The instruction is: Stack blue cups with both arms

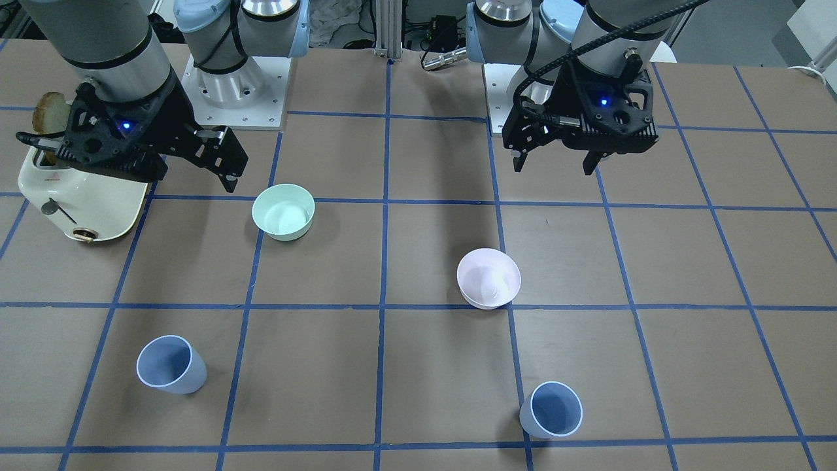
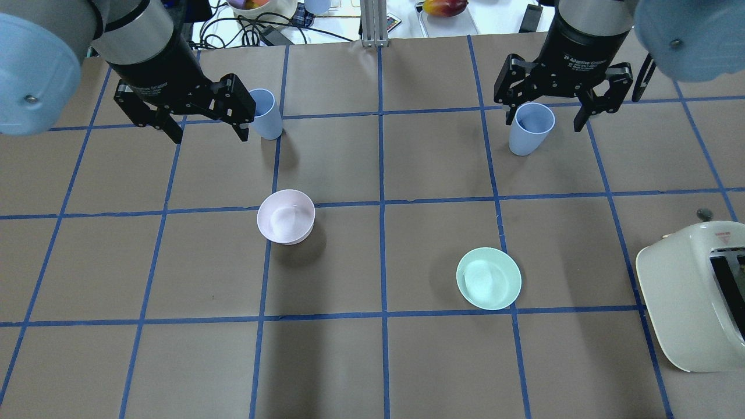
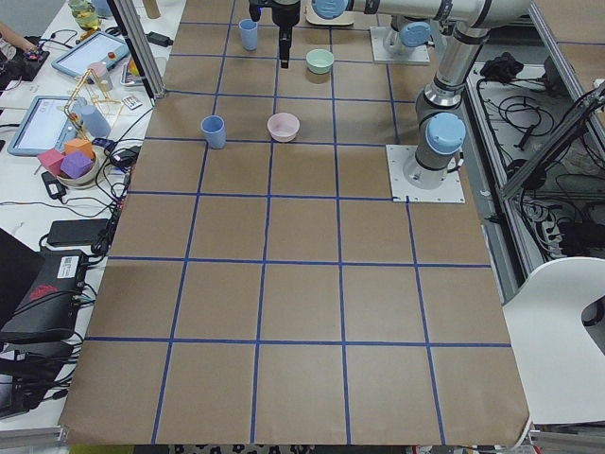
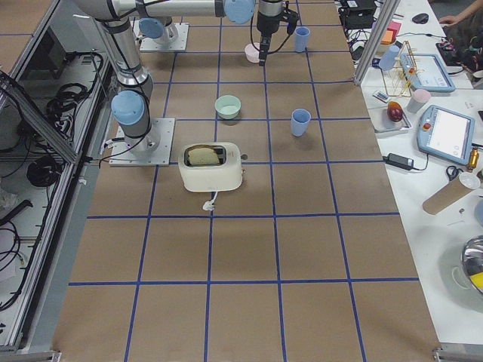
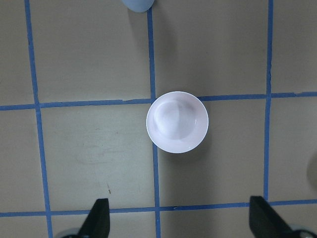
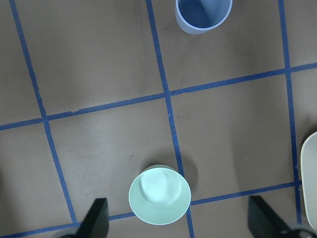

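Observation:
Two blue cups stand upright and apart on the far side of the table. One cup (image 2: 266,113) (image 1: 552,411) is on my left side, the other cup (image 2: 529,128) (image 1: 171,365) on my right. My left gripper (image 2: 209,137) (image 1: 552,169) is open and empty, high above the table. Its wrist view looks straight down on the pink bowl (image 5: 177,121), with the cup's base (image 5: 138,4) at the top edge. My right gripper (image 2: 543,123) is open and empty, also high. Its wrist view shows the mint-green bowl (image 6: 159,194) and its cup (image 6: 203,15).
The pink bowl (image 2: 286,216) sits left of centre and the mint-green bowl (image 2: 489,278) right of centre. A cream toaster (image 2: 698,297) (image 1: 78,196) holding a bread slice (image 1: 49,111) stands at my right edge. Blue tape lines grid the brown table (image 2: 378,361).

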Controlling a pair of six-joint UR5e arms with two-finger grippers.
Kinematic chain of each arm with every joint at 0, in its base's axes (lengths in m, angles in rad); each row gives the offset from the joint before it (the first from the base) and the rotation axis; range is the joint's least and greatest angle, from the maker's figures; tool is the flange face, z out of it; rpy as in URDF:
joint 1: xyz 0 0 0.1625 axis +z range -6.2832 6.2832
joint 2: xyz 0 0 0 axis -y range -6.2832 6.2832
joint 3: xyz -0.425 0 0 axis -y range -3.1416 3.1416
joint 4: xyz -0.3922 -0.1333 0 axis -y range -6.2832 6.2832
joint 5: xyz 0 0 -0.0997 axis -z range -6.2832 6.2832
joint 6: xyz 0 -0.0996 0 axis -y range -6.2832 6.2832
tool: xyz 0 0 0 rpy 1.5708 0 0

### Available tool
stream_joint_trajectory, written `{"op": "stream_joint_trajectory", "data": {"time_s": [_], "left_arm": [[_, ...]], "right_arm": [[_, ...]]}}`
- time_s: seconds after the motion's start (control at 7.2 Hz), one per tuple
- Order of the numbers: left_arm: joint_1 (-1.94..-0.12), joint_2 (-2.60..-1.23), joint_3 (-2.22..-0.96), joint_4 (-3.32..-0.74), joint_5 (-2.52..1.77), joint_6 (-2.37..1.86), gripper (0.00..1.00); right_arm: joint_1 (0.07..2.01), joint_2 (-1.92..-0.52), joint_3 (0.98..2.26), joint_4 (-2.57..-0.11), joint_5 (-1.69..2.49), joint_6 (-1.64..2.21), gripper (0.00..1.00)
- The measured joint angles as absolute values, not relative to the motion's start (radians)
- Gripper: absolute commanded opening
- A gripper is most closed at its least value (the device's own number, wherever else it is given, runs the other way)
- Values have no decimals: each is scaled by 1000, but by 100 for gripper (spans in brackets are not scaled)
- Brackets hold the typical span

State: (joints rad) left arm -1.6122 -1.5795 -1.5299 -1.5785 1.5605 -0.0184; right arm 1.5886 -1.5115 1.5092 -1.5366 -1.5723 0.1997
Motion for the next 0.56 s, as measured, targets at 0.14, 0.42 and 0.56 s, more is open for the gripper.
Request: {"op": "stream_joint_trajectory", "data": {"time_s": [0.14,0.42,0.56], "left_arm": [[-1612,-1580,-1530,-1578,1560,-18,100],[-1612,-1581,-1529,-1579,1560,-19,100],[-1612,-1582,-1529,-1579,1561,-20,100]], "right_arm": [[1587,-1516,1512,-1519,-1573,197,100],[1580,-1520,1509,-1475,-1585,190,100],[1579,-1523,1509,-1468,-1597,188,100]]}}
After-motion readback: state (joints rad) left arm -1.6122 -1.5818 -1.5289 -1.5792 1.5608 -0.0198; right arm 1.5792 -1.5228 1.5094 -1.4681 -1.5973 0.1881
